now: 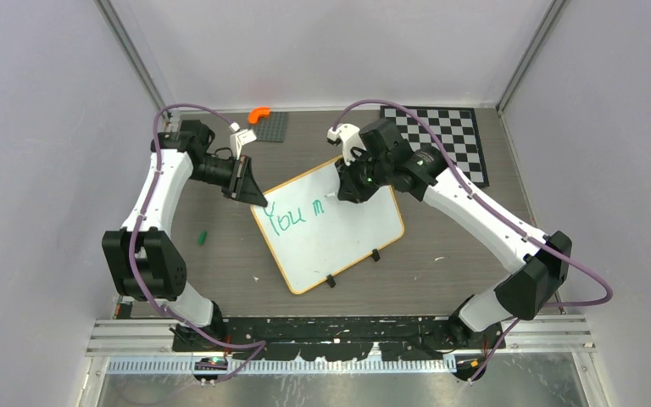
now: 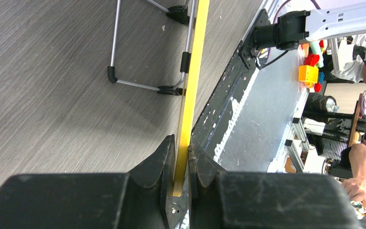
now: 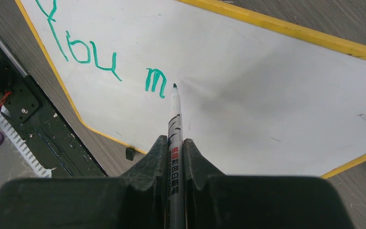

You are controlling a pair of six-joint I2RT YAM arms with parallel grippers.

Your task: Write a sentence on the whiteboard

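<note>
- Two words' worth of green handwritten marker writing (image 3: 155,81), reading "You m", is found on the upper left part of the flat white rectangular whiteboard with the orange-yellow rim (image 1: 347,233).
- The whiteboard is located at the middle of the grey wood-grain table (image 1: 220,263), turned at an angle, with small black clip feet (image 1: 332,280) along its near edge.
- The left gripper (image 2: 181,148) is closed narrowly on the yellow rim at the board's left corner, one jaw on each face.
- The right gripper (image 3: 175,143) is closed on a slim grey marker pen with a green tip (image 3: 175,119), which is clamped between the jaws and points forward.
- The pen tip is positioned just right of the "m"; contact with the surface cannot be determined.
- A black-and-white chequered board (image 1: 445,136) lies at the far right of the table.
- A dark grey studded plate (image 1: 273,127) with an orange curved piece (image 1: 258,113) beside it lies at the far edge.
- A small green object (image 1: 204,237) lies left of the whiteboard, apart from it.
</note>
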